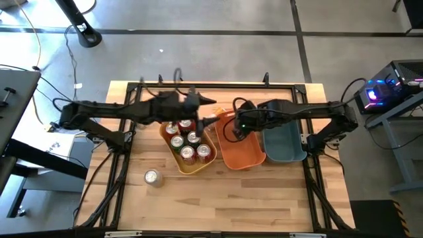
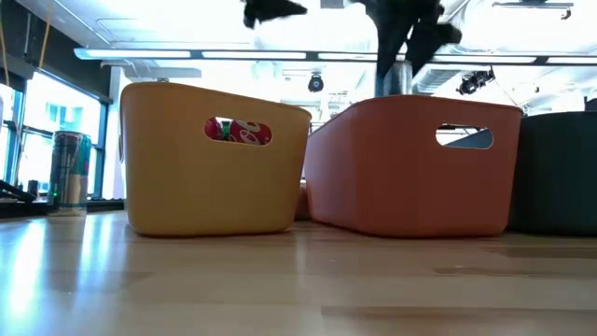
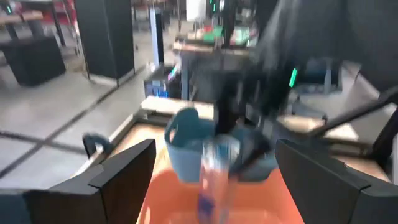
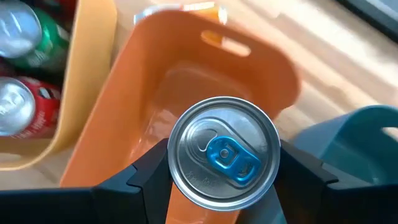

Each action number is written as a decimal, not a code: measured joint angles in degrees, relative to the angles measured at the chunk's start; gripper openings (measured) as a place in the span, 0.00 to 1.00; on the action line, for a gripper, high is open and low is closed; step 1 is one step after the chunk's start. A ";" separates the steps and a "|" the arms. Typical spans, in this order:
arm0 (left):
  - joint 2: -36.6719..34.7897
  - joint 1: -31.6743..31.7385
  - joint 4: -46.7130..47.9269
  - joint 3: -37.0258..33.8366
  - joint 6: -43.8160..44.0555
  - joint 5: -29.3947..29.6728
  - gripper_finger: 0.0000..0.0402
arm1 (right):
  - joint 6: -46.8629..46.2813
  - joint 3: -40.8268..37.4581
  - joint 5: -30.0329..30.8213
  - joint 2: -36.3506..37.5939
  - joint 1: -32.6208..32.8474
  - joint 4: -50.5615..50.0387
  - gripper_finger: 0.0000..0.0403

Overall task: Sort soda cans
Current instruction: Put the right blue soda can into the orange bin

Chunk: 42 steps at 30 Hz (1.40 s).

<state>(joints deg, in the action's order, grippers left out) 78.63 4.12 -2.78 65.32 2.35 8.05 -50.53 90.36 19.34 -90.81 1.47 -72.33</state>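
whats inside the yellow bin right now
At least six soda cans stand inside the yellow bin, red and green among them. The left gripper hangs above, covering its far end.

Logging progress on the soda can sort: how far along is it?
Several red and green cans sit in the yellow bin. The right gripper holds a blue-tabbed can over the empty orange bin. The left gripper is open above the bins. Two cans remain on the table.

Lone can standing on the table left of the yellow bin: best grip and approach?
Grip the lone can across its round side wall, probably coming straight down from above. It stands upright, silver top up, apart from the yellow bin, so nothing crowds either side. The left gripper is on its side.
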 joint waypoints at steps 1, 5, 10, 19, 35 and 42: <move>-1.12 0.00 -0.14 0.00 0.00 -0.02 0.81 | 0.08 -1.39 -0.42 -0.06 -0.16 1.01 0.52; -5.07 0.00 -0.14 0.00 -0.63 0.00 0.81 | -0.04 -5.43 0.88 -0.04 -0.43 1.76 0.52; -7.61 0.00 0.18 0.00 -0.98 0.24 0.81 | 0.72 -11.03 2.74 -0.02 -0.54 8.06 0.52; -8.55 -0.20 0.46 -0.04 1.39 0.60 0.81 | 1.15 -18.65 3.26 -0.02 -2.61 15.29 0.52; -8.56 -0.07 0.26 -0.04 1.63 3.54 0.81 | 0.67 -18.24 -2.92 0.01 -3.15 16.48 0.79; -12.73 0.80 2.92 -0.09 -1.04 4.43 0.81 | 2.35 -13.58 -2.65 0.03 -3.36 12.09 0.80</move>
<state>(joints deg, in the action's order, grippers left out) 65.90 4.92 0.15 65.23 1.30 12.48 -48.19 76.77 16.70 -90.78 -1.89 -60.24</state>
